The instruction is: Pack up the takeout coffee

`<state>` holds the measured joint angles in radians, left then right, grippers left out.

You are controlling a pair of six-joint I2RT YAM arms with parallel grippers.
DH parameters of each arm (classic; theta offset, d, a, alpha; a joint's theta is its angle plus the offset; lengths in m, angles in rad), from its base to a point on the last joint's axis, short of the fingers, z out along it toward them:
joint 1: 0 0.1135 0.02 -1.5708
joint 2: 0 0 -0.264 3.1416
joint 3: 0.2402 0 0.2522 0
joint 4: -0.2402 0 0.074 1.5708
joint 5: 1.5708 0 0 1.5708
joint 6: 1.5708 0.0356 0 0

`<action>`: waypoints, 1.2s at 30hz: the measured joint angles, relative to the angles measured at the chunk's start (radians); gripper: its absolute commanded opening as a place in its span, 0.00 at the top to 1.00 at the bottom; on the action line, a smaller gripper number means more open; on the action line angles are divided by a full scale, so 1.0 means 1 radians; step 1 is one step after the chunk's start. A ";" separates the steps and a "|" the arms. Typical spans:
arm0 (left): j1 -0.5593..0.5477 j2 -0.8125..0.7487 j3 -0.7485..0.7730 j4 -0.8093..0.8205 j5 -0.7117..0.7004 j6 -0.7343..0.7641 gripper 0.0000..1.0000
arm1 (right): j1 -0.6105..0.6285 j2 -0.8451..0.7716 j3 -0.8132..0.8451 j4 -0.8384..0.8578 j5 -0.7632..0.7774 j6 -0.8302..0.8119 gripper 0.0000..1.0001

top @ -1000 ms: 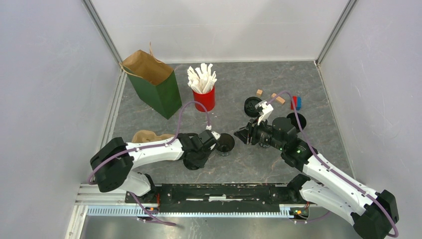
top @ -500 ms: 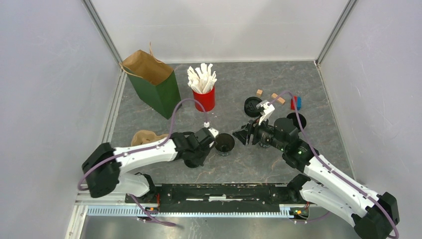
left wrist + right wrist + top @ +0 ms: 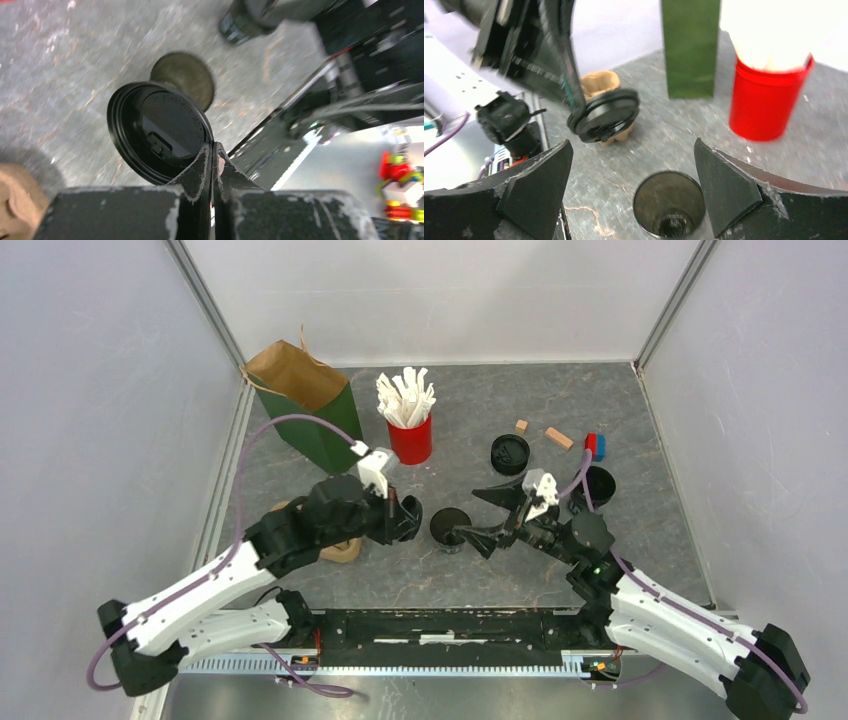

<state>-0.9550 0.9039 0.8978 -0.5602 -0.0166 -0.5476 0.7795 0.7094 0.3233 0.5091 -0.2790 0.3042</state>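
Left claw (image 3: 211, 150), aloft, pinches a flat round black lid (image 3: 160, 132); right claw (image 3: 631, 170) gapes high near a short black paper cup (image 3: 669, 205).

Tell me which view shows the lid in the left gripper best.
Left wrist. The lid sits large and close, its face and rim clear, pinched at the edge by the shut left gripper. Right wrist shows it smaller, blurred and tilted; the top external view gives only a dark shape at that gripper.
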 measured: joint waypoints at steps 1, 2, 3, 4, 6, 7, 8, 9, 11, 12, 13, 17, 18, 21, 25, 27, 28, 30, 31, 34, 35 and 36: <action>0.006 -0.027 0.000 0.021 0.013 -0.011 0.98 | 0.012 -0.001 -0.015 0.045 -0.012 -0.018 0.02; 0.013 -0.058 0.000 0.049 0.029 -0.019 0.98 | 0.023 -0.002 -0.032 0.097 -0.027 -0.033 0.02; 0.019 -0.085 0.000 0.079 0.048 -0.033 0.98 | 0.033 -0.002 -0.053 0.157 -0.042 -0.050 0.02; 0.024 -0.109 0.000 0.109 0.068 -0.045 0.98 | 0.040 -0.002 -0.072 0.212 -0.057 -0.063 0.02; 0.027 -0.140 0.000 0.174 0.117 -0.066 0.98 | 0.049 -0.002 -0.113 0.322 -0.081 -0.088 0.02; 0.027 -0.145 0.000 0.205 0.144 -0.078 0.98 | 0.053 -0.002 -0.126 0.363 -0.089 -0.100 0.02; 0.028 -0.148 0.000 0.243 0.182 -0.092 0.98 | 0.058 -0.001 -0.138 0.403 -0.093 -0.114 0.02; 0.028 -0.147 0.000 0.268 0.204 -0.101 0.98 | 0.061 0.000 -0.143 0.431 -0.096 -0.128 0.02; 0.028 -0.136 0.000 0.314 0.255 -0.122 0.98 | 0.070 0.004 -0.145 0.486 -0.100 -0.157 0.02; 0.028 -0.126 0.000 0.341 0.285 -0.134 0.98 | 0.076 0.006 -0.145 0.512 -0.103 -0.174 0.02; 0.028 -0.116 0.000 0.362 0.310 -0.143 0.98 | 0.081 0.006 -0.145 0.530 -0.106 -0.189 0.02; 0.028 -0.076 -0.006 0.416 0.378 -0.159 0.98 | 0.104 0.015 -0.143 0.552 -0.107 -0.235 0.02; 0.028 -0.071 -0.009 0.426 0.390 -0.160 0.98 | 0.108 0.019 -0.142 0.551 -0.107 -0.244 0.02; 0.028 -0.064 -0.017 0.454 0.421 -0.164 0.98 | 0.117 0.030 -0.128 0.533 -0.103 -0.262 0.02; 0.028 -0.051 -0.021 0.481 0.449 -0.167 0.98 | 0.122 0.039 -0.108 0.518 -0.096 -0.269 0.02; 0.029 -0.044 -0.023 0.490 0.463 -0.169 0.98 | 0.124 0.044 -0.103 0.508 -0.093 -0.269 0.02; 0.028 -0.040 -0.024 0.495 0.467 -0.170 0.98 | 0.127 0.048 -0.100 0.501 -0.092 -0.269 0.02; 0.029 -0.036 -0.030 0.504 0.473 -0.170 0.98 | 0.130 0.055 -0.096 0.492 -0.086 -0.269 0.02; 0.029 -0.034 -0.034 0.508 0.473 -0.171 0.98 | 0.130 0.056 -0.096 0.489 -0.085 -0.269 0.02; 0.029 -0.031 -0.037 0.510 0.474 -0.171 0.98 | 0.133 0.057 -0.096 0.476 -0.080 -0.269 0.02; 0.029 -0.031 -0.037 0.510 0.474 -0.171 0.98 | 0.134 0.057 -0.096 0.476 -0.079 -0.269 0.02; 0.029 -0.031 -0.038 0.510 0.473 -0.171 0.98 | 0.135 0.057 -0.096 0.476 -0.078 -0.269 0.02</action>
<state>-0.9264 0.8730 0.8600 -0.0498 0.4568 -0.7181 0.9146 0.7662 0.2276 0.9852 -0.3573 0.0353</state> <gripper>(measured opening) 0.032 0.979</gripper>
